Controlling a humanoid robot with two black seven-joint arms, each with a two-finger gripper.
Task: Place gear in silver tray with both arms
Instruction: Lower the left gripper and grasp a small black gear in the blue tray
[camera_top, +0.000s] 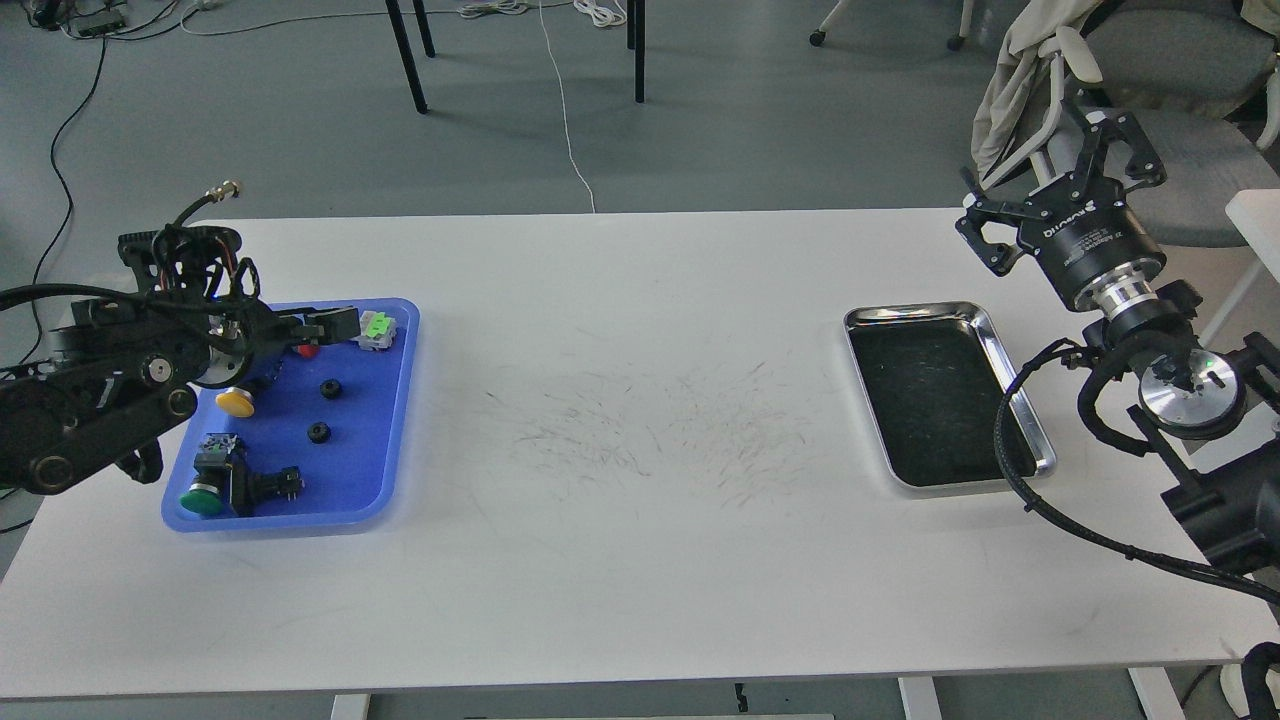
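Two small black gears (330, 388) (318, 432) lie in the middle of the blue plastic tray (395, 420) at the left. My left gripper (338, 322) hangs low over the tray's far end, a little behind the nearer gear; it is dark and side-on, so its fingers cannot be told apart. The silver tray (915, 311), with a black bottom, lies empty at the right of the table. My right gripper (1040, 165) is open and empty, raised behind the silver tray's far right corner.
The blue tray also holds a green push button (203, 500), a yellow one (235, 402), a red one (307, 350) partly hidden by my gripper, and a grey-green switch (376, 328). A black cable (1010, 440) from my right arm hangs over the silver tray's right rim. Chairs stand behind the table.
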